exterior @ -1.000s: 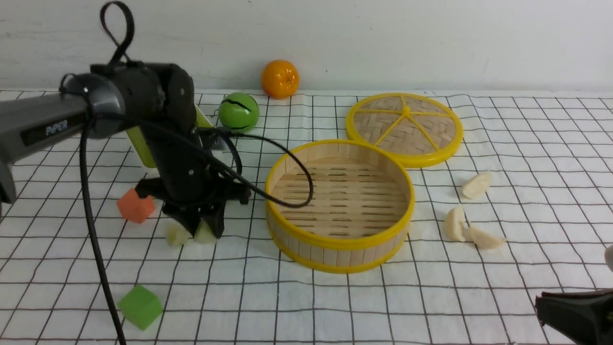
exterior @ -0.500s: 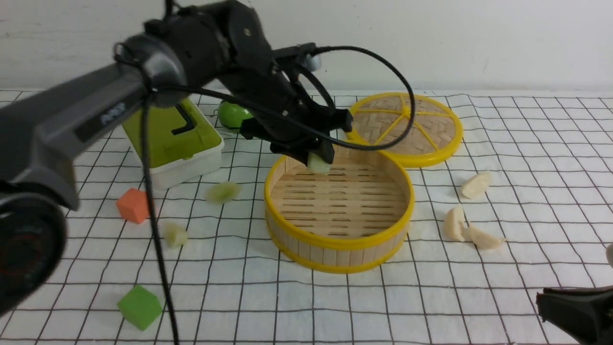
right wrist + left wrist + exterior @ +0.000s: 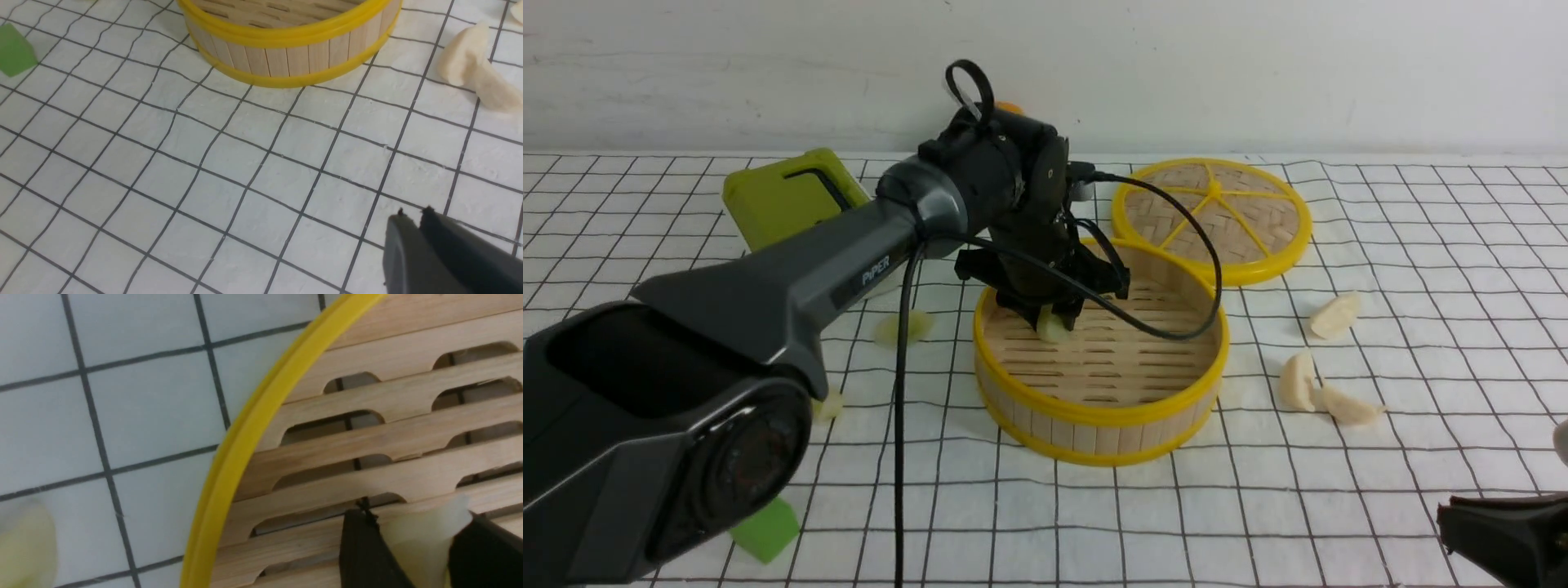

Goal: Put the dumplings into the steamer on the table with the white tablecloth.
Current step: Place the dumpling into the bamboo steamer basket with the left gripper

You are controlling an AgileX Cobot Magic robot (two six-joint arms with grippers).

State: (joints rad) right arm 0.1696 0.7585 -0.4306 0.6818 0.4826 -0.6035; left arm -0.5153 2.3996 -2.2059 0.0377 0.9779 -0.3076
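Pale green dumpling point(image 3: 1051, 328) pinched in left pincer point(image 3: 1054, 318), low inside steamer point(image 3: 1094, 415)

light: bright, even, diffuse across the white tablecloth point(image 3: 1339, 506).
shadows: faint, soft-edged, at the base of the steamer point(image 3: 1094, 445).
left wrist view: soft; the held dumpling point(image 3: 421, 543) and a pale green dumpling point(image 3: 24, 543) at the frame's edge are out of focus.
right wrist view: white tablecloth sharp, right gripper point(image 3: 413, 213) blurred.

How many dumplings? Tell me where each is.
6 dumplings: one in the left gripper over the steamer, two green on the cloth left of it, three white right of it.
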